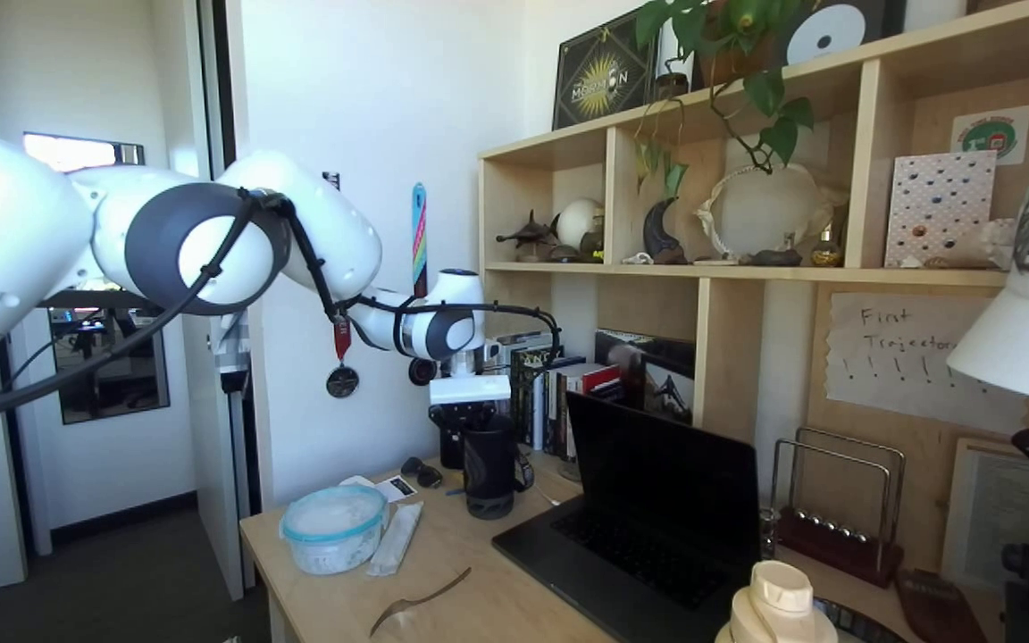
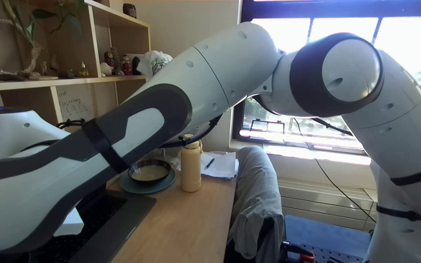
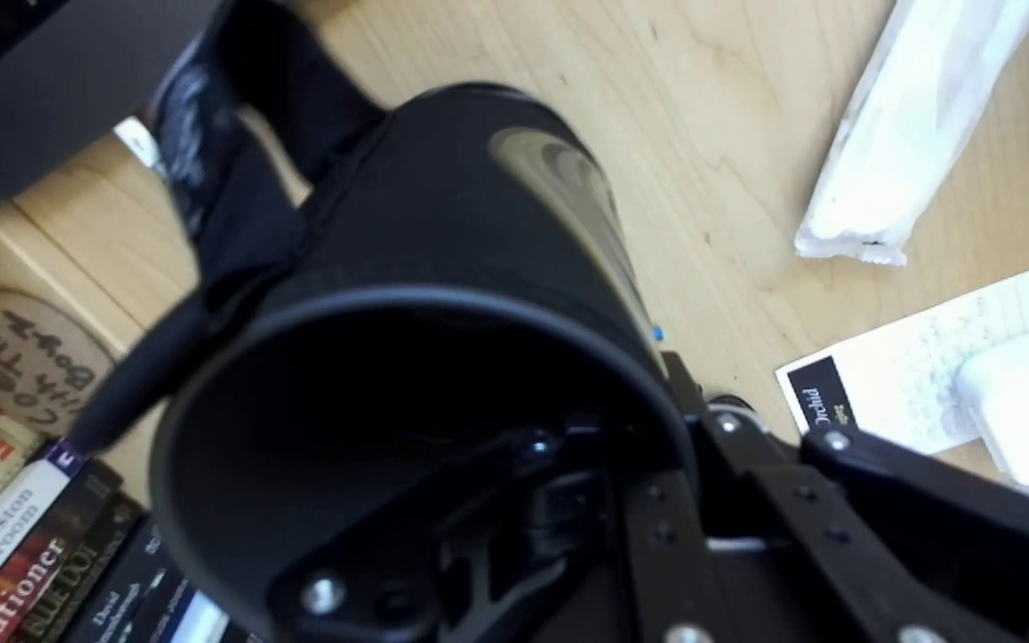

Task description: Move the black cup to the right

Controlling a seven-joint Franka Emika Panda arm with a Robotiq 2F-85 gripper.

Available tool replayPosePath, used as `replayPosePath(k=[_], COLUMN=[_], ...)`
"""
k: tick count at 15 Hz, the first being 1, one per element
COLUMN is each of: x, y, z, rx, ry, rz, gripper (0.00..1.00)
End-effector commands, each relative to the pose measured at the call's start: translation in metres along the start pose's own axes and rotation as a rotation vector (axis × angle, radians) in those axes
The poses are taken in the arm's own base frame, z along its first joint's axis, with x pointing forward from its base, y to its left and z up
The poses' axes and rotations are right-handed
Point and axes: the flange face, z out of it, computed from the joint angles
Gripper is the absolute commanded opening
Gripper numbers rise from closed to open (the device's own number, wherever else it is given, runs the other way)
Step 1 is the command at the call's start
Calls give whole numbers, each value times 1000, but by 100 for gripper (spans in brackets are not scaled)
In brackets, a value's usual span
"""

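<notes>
In the wrist view the Robotiq gripper (image 3: 648,415) appears clamped on the wall of the tall black cup (image 3: 443,196), one finger inside, one outside, at the rim's three o'clock, the body lying towards ten from it. In an exterior view the cup is upright on or just above the desk (image 1: 514,605), handle (image 1: 526,473) at three o'clock towards the open laptop (image 1: 657,482), so a shift that way likely has little room. In an exterior view the Franka arm (image 2: 210,76) dominates, cup and gripper unseen

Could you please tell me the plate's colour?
The plate is muted teal, clearest in an exterior view.
</notes>
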Motion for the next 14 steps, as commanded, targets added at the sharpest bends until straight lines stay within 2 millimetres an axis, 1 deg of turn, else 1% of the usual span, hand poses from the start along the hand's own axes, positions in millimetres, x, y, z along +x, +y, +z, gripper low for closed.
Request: replayPosePath(k=[1,3,5,8,10,11,12,14], x=[8,10,12,8,-3,-14,-25,-55], y=[4,5,5,4,5,7,9,12], z=[-17,-23,-35,-61,-81,-92,-101,-119], rx=[-5,0,-4,-6,-11,-14,-19,-32], ry=[-7,11,26,32,24,19,13,9], rz=[-7,6,17,48,99,142,187,288], gripper=[5,5,5,5,5,5,5,5])
